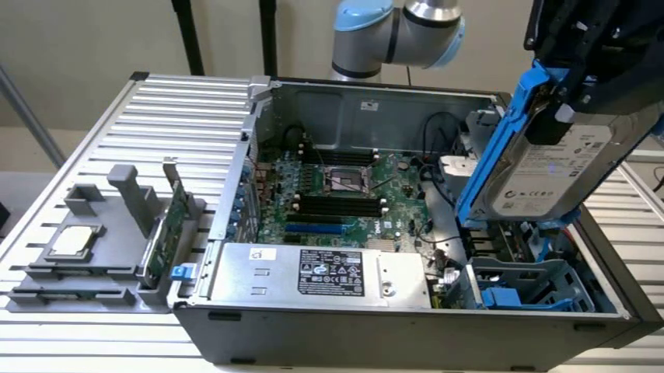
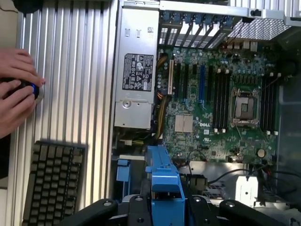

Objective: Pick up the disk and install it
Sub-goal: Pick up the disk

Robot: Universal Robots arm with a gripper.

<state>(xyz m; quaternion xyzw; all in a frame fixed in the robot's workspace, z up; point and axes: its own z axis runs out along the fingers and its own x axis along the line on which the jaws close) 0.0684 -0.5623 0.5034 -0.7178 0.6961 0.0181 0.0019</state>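
Blue plastic runs along the edges of the disk [image 1: 545, 179], a flat grey metal box with a white label. The disk is up in the air and tilted, with one end high and the other end low. It hangs over the side of the open computer case [image 1: 394, 334] on the exterior view's right. Its low end is just above the blue drive cage [image 1: 518, 287] inside the case.

The black gripper [image 1: 565, 105] has its fingers pressed on the two sides of the disk and holds it tight. In the wrist view, the blue frame of the disk [image 2: 164, 174] sticks out between the dark fingers of the gripper [image 2: 165, 209].

Inside the case lies the green motherboard [image 1: 353, 194]. Next to it, near the front wall, sits the silver power supply [image 1: 311, 272] with a black label. The robot arm [image 1: 400, 31], grey and light blue, stands behind the case.

The case sits on a ribbed metal table [image 1: 176, 124]. On the exterior view's left, a grey holder [image 1: 93, 256] rests on the table. A small square silver chip [image 1: 75, 241] lies in it, and a thin green card [image 1: 166, 233] stands on its edge in it.

The wrist view shows a person's hands [image 2: 16, 89] on the table beside the case. They are around a small dark and blue thing [image 2: 32, 89]. A keyboard [image 2: 51, 183] lies near them.
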